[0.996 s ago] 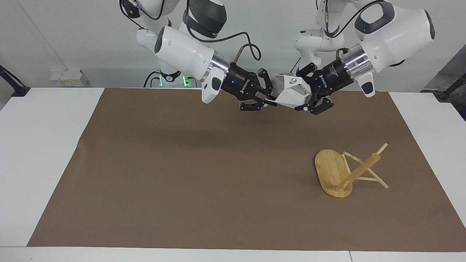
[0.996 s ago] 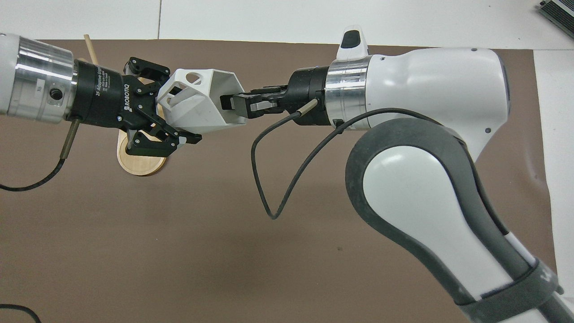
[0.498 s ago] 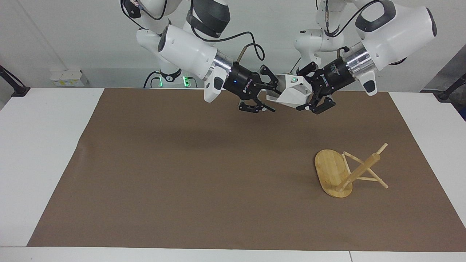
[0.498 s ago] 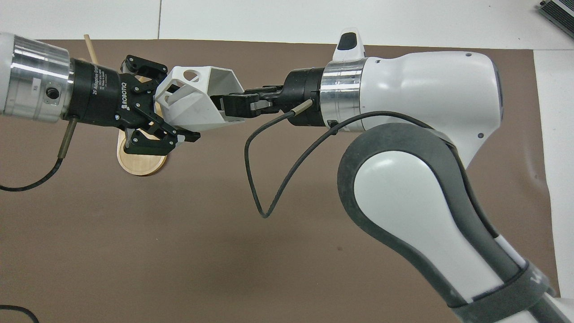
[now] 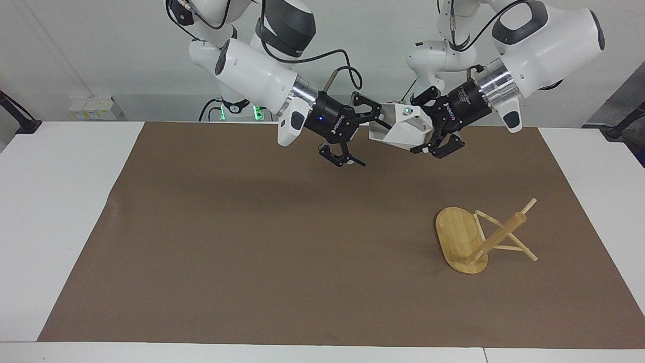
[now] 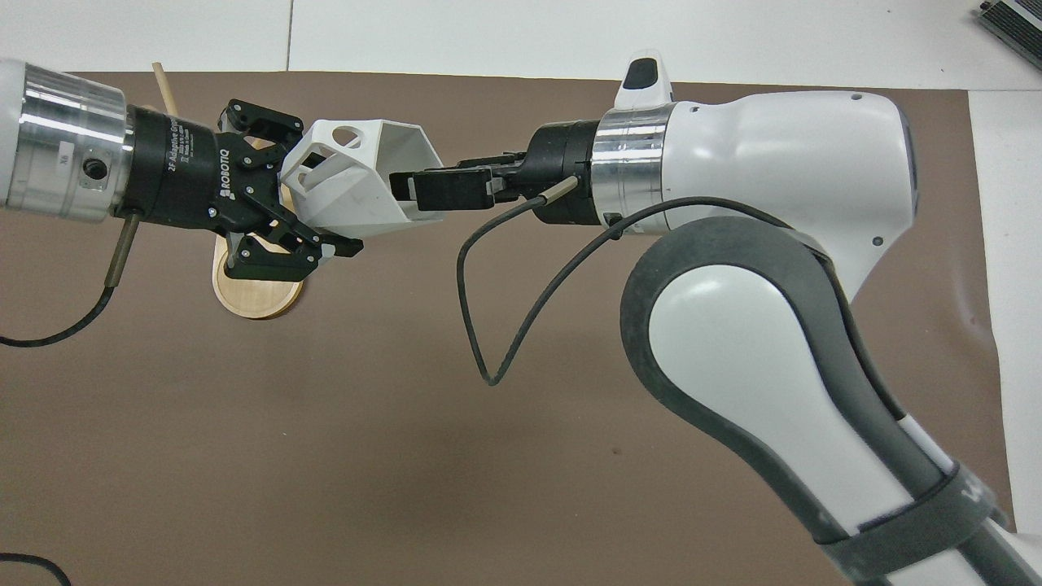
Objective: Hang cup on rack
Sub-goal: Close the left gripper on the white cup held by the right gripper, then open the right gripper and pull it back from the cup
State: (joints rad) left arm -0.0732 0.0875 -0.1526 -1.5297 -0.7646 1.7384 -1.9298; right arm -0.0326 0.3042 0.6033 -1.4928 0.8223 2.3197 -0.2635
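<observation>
The cup [image 5: 400, 132] is up in the air over the part of the brown mat [image 5: 252, 242] close to the robots, lying on its side, and the left gripper [image 5: 434, 136] grasps it at its base end with the handle. The right gripper [image 5: 364, 136] is at the open mouth of the cup, and its fingers stand wide apart, released. One second ago these fingers pinched the rim of the cup; now they are spread and the cup hangs from the left gripper alone.

The facing view shows the whole rack [image 5: 476, 239]: it stands upright on the mat, toward the left arm's end of the table, with its oval base lying flat and the post pointing up. In the overhead view the left gripper [image 6: 313, 207] covers most of the rack [image 6: 252, 295], so only a part of the base and one peg tip show. The overhead view looks into the cup [image 6: 358, 183], and I see nothing inside it
</observation>
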